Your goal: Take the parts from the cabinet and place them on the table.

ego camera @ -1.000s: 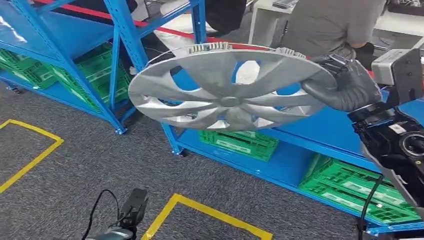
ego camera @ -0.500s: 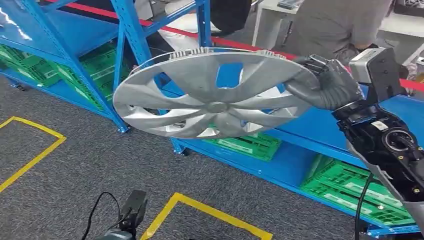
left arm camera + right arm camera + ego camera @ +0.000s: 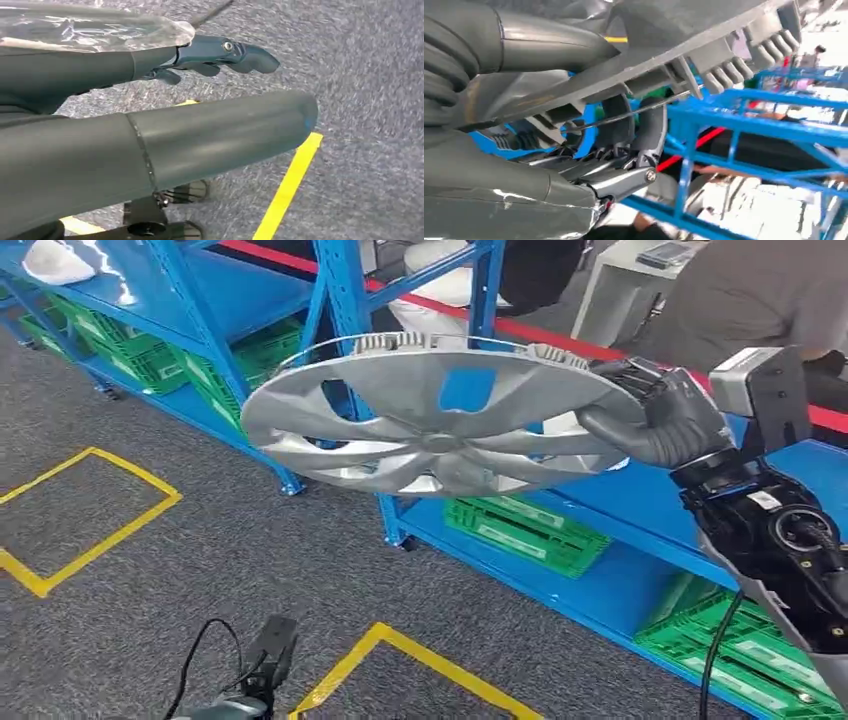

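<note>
A large silver hubcap point(image 3: 430, 430) hangs nearly flat in the air in front of the blue cabinet point(image 3: 345, 300). My right hand point(image 3: 655, 420) grips its right rim, thumb over the face. In the right wrist view the thumb point(image 3: 539, 42) lies on the face of the hubcap point(image 3: 704, 55) and the dark fingers point(image 3: 624, 125) curl under the clipped edge. My left hand point(image 3: 150, 145) hangs low over the carpet with its fingers point(image 3: 225, 52) stretched out and nothing in it.
Green crates point(image 3: 525, 530) sit on the cabinet's low blue shelves, more at the right point(image 3: 740, 650) and far left point(image 3: 140, 355). Yellow tape outlines point(image 3: 90, 520) mark the grey carpet. A person in grey point(image 3: 750, 300) stands behind the cabinet by a white table point(image 3: 620, 270).
The whole picture has shifted right, so the camera has turned left. The hubcap stays in my right hand, held at about the same height and slightly flatter.
</note>
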Robot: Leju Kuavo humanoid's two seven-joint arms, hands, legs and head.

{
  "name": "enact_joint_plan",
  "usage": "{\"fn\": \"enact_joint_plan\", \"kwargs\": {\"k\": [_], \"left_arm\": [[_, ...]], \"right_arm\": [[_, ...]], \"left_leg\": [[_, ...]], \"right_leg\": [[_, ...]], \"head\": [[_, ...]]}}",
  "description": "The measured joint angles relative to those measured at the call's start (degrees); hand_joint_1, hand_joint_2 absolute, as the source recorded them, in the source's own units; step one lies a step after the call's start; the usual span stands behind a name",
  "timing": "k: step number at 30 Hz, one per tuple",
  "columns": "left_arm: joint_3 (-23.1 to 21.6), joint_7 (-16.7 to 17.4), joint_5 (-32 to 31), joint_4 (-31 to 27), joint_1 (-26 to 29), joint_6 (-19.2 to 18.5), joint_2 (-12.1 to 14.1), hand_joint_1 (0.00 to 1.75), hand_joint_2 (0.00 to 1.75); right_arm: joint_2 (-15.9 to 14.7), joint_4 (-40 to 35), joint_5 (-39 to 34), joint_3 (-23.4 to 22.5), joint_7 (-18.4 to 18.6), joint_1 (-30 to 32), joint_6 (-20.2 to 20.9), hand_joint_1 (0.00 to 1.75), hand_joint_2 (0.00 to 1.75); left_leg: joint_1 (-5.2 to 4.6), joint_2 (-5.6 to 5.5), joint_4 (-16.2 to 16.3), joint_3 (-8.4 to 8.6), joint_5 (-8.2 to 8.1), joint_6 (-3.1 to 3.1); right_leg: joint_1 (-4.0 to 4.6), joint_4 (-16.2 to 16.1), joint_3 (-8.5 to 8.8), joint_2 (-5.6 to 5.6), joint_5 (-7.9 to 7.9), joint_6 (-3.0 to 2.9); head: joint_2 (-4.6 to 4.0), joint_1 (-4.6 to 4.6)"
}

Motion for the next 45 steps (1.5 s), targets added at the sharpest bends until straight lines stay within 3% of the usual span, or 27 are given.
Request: {"fn": "enact_joint_plan", "kwargs": {"k": [2,3,4,5,8,9,11,13,17,18,19,21,23,25,27,28,29,32,33,35,36,38,39,41,43,44,45], "left_arm": [[0.0,0.1,0.0,0.0,0.1,-0.1,0.0,0.00,0.00],[0.0,0.1,0.0,0.0,0.2,-0.1,0.1,0.00,0.00],[0.0,0.1,0.0,0.0,0.2,-0.1,0.0,0.00,0.00],[0.0,0.1,-0.1,0.0,0.1,-0.1,0.0,0.00,0.00],[0.0,0.2,-0.1,0.0,0.0,-0.1,0.0,0.00,0.00],[0.0,0.2,-0.1,0.0,0.1,-0.1,0.0,0.00,0.00],[0.0,0.2,-0.1,0.0,0.0,-0.1,0.2,0.00,0.00],[0.0,0.2,-0.1,0.0,-0.1,-0.1,0.2,0.00,0.00],[0.0,0.3,-0.2,0.0,-0.2,-0.2,0.2,0.00,0.00],[0.0,0.3,-0.2,0.0,-0.2,-0.2,0.2,0.00,0.00],[0.0,0.4,-0.2,0.0,-0.2,-0.2,0.2,0.00,0.00],[0.0,0.5,-0.3,0.0,-0.4,-0.3,0.2,0.00,0.00],[0.0,0.5,-0.3,0.0,-0.4,-0.3,0.1,0.00,0.00],[0.0,0.5,-0.3,0.0,-0.4,-0.3,0.1,0.00,0.00],[0.0,0.6,-0.3,0.0,-0.4,-0.3,0.1,0.00,0.00],[0.0,0.6,-0.4,0.0,-0.4,-0.3,0.1,0.00,0.00],[0.0,0.6,-0.4,0.0,-0.5,-0.3,0.0,0.00,0.00],[0.0,0.6,-0.6,0.0,-0.3,-0.4,0.0,0.00,0.00],[0.0,0.7,-0.7,0.0,-0.3,-0.4,0.1,0.00,0.00],[0.0,0.7,-0.8,0.0,-0.3,-0.4,0.1,0.00,0.00],[0.0,0.7,-0.9,0.0,-0.5,-0.5,0.1,0.00,0.00],[-0.1,0.9,-1.0,0.0,-0.6,-0.6,0.1,0.00,0.00],[-0.1,0.9,-1.0,0.0,-0.5,-0.6,0.1,0.00,0.00],[-0.1,1.0,-1.0,0.0,-0.5,-0.6,0.2,0.00,0.00],[-0.1,1.0,-1.0,0.0,-0.7,-0.6,0.4,0.00,0.00],[-0.1,1.0,-1.0,0.0,-0.9,-0.6,0.3,0.00,0.00],[-0.1,1.0,-1.0,0.0,-0.9,-0.6,0.3,0.00,0.00]], "right_arm": [[0.1,0.0,0.0,0.0,0.0,-0.1,0.0,1.75,1.75],[0.1,0.0,0.0,0.0,0.0,-0.1,0.0,1.75,1.75],[0.1,0.0,0.0,0.0,0.0,-0.1,0.0,1.75,1.75],[0.1,0.0,0.0,0.0,0.0,-0.2,0.0,1.75,1.75],[0.1,0.0,0.0,0.0,-0.1,0.1,0.0,1.75,1.75],[0.1,0.0,0.0,0.1,0.0,0.3,0.0,1.75,1.75],[0.1,0.1,0.0,0.1,0.0,0.4,0.0,1.75,1.75],[0.1,0.0,0.0,0.0,-0.1,0.1,0.0,1.75,1.75],[0.1,0.1,0.0,0.0,-0.1,0.1,0.0,1.75,1.75],[0.1,0.1,0.0,0.0,-0.1,0.1,0.0,1.75,1.75],[0.1,0.1,0.0,0.0,-0.1,0.1,0.0,1.75,1.75],[0.1,0.2,0.0,-0.1,-0.3,0.2,0.0,1.75,1.75],[0.1,0.4,0.0,-0.1,-0.4,0.6,0.0,1.75,1.75],[0.1,0.6,0.0,0.0,-0.5,0.9,0.0,1.75,1.75],[0.1,0.8,0.1,0.0,-0.7,0.9,0.0,1.75,1.75],[0.1,0.8,0.1,-0.1,-0.9,0.9,0.1,1.75,1.75],[0.1,0.8,0.1,-0.1,-1.0,0.8,0.1,1.75,1.75],[0.2,0.8,0.2,0.0,-1.1,0.9,0.2,1.75,1.75],[0.2,0.8,0.4,-0.1,-1.1,0.9,0.2,1.75,1.75],[0.2,0.8,0.5,-0.1,-1.1,0.9,0.2,1.75,1.75],[0.2,0.8,0.5,-0.2,-1.1,0.9,0.2,1.75,1.75],[0.2,0.8,0.6,-0.2,-1.0,1.3,0.2,1.75,1.75],[0.2,0.8,0.6,-0.2,-0.9,1.6,0.1,1.75,1.75],[0.2,0.8,0.7,-0.2,-0.9,2.0,0.1,1.75,1.75],[0.2,0.7,0.8,-0.3,-0.9,2.0,0.1,1.75,1.75],[0.2,0.6,0.8,-0.4,-0.9,2.0,0.1,1.75,1.75],[0.1,0.6,0.8,-0.5,-0.9,1.9,0.1,1.75,1.75]], "left_leg": [[0.02,-1.22,-0.4,-0.03,0.31,-0.86],[0.20,-0.42,0.0,-0.13,-0.03,-0.86],[-0.17,2.31,1.6,-0.87,-1.27,-1.02],[-0.12,3.92,5.6,-2.81,-3.55,-1.22],[0.01,4.89,18.2,-9.06,-8.11,-1.84],[0.04,4.94,17.8,-9.01,-7.29,-1.89],[0.13,5.48,9.6,-4.87,-3.03,-1.86],[-0.08,8.75,-0.6,0.37,-0.41,-1.44],[-0.37,6.23,-0.4,0.02,-0.18,-0.10],[0.00,5.73,-0.8,0.29,0.11,0.37],[0.04,5.33,-0.9,0.34,0.17,0.47],[0.02,4.58,-0.9,0.32,0.23,0.96],[-0.13,3.41,-0.8,0.35,0.19,1.08],[-0.13,1.98,-0.7,0.40,0.19,1.08],[-0.11,0.71,-0.5,0.57,0.12,0.98],[-0.04,0.14,-0.5,0.60,0.03,0.83],[-0.39,-0.31,-0.2,0.23,0.02,0.50],[0.36,-1.89,-0.7,-0.13,0.60,-0.62],[-0.01,-2.54,-0.8,-0.18,0.71,-1.09],[-0.20,2.68,3.1,-2.01,-2.09,-1.17],[-0.07,4.00,7.9,-4.28,-4.46,-1.44],[-0.01,4.83,16.6,-8.52,-7.60,-1.77],[0.00,4.95,17.9,-9.24,-7.53,-1.91],[0.02,5.27,11.7,-6.10,-3.81,-1.83],[-0.01,7.88,0.8,-0.11,0.27,-1.60],[-0.66,8.46,-0.1,0.22,-0.39,-1.24],[-0.49,7.39,-0.5,0.04,-0.04,-0.68]], "right_leg": [[-0.01,-0.4,0.27,-1.00,0.22,-0.41],[-0.55,-1.2,0.79,-1.85,0.67,-0.66],[-0.47,-1.6,0.96,-2.12,0.84,-0.93],[-0.44,-1.6,0.93,-2.78,0.84,-1.31],[-0.29,-1.6,0.88,-4.48,0.78,-1.34],[-0.29,-1.6,0.91,-4.99,0.75,-1.29],[-0.30,-1.5,0.93,-5.99,0.59,-1.06],[0.08,-1.0,0.93,-6.85,0.14,-0.38],[0.38,-1.1,1.30,-8.35,-0.37,0.59],[0.11,-0.8,1.16,-8.00,-0.78,1.04],[-0.13,0.8,0.72,-5.98,-2.10,1.27],[-0.16,9.5,-3.15,-3.92,-6.84,1.46],[-0.16,18.2,-7.31,-3.51,-9.66,1.57],[-0.16,16.3,-6.87,-3.39,-7.11,1.32],[-0.18,6.7,-2.61,-2.53,-1.74,0.86],[-0.23,1.7,-0.39,-0.49,0.36,0.57],[-0.41,0.0,0.42,0.97,-0.24,0.44],[0.22,-0.1,0.38,-0.45,-0.26,0.19],[-0.34,-0.8,0.75,-1.18,0.10,-0.34],[-0.38,-1.5,1.18,-2.39,0.52,-0.95],[-0.31,-1.5,1.15,-2.94,0.49,-1.11],[-0.16,-1.5,1.14,-4.17,0.41,-1.19],[-0.14,-1.5,1.14,-4.75,0.39,-1.17],[-0.14,-1.4,1.16,-5.85,0.28,-1.02],[-0.14,-1.0,1.20,-6.75,-0.13,-0.57],[0.48,-0.8,1.00,-6.99,-0.42,-0.19],[0.43,-0.7,1.03,-7.32,-0.54,-0.01]], "head": [[0.00,0.02],[0.00,0.11],[0.00,-0.15],[0.00,-0.55],[0.00,-0.85],[0.00,-0.94],[0.00,-1.09],[0.00,-1.51],[0.00,-0.96],[0.00,-0.92],[0.00,-0.66],[0.00,-0.37],[0.00,-0.22],[0.00,-0.18],[0.00,-0.07],[0.00,-0.04],[0.00,-0.11],[0.00,-0.04],[0.00,-0.09],[0.00,-0.57],[0.00,-0.81],[0.00,-0.85],[0.00,-0.94],[0.00,-1.03],[0.00,-1.35],[0.00,-1.47],[0.00,-1.13]]}}
